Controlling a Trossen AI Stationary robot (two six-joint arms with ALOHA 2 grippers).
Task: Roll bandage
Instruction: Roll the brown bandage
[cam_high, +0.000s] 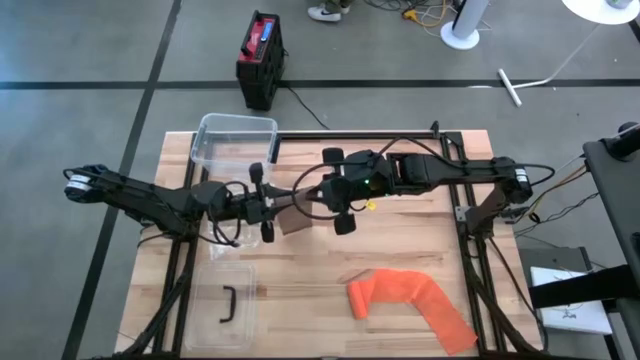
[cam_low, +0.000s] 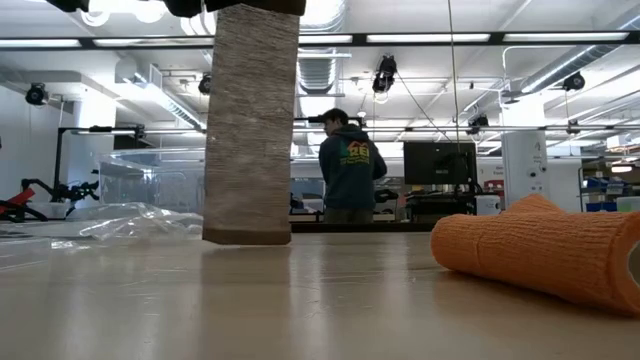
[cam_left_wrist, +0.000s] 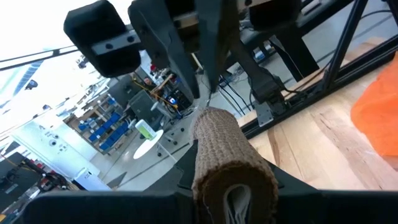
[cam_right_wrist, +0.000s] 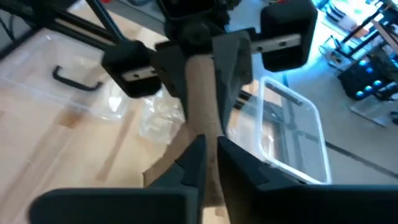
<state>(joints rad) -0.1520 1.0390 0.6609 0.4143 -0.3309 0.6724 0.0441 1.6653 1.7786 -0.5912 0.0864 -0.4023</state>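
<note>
A brown bandage (cam_high: 293, 221) is held up between my two grippers over the middle of the table. In the low view it hangs as a broad strip (cam_low: 250, 120), its lower end close to the table top. In the left wrist view its near part is a roll (cam_left_wrist: 227, 165). My left gripper (cam_high: 283, 206) and my right gripper (cam_high: 312, 195) face each other, both shut on it. An orange bandage (cam_high: 408, 298) lies loosely bunched on the table at the near right, touched by no gripper; it also shows in the low view (cam_low: 545, 250). My left gripper holds the rolled part of the brown bandage (cam_left_wrist: 231, 177) between its two fingers, coming level from the table's left. The roll points away along the fingers, clear of the table. My right gripper pinches the roll's far end between its two fingers, coming from the table's right. The roll runs from there toward the left gripper; the strip below hangs down.
A clear plastic box (cam_high: 236, 140) stands at the far left of the table. Its lid with a black handle (cam_high: 227, 305) lies at the near left. Crumpled clear wrap (cam_high: 222, 232) lies under the left gripper. A person (cam_low: 350, 165) stands in the room beyond.
</note>
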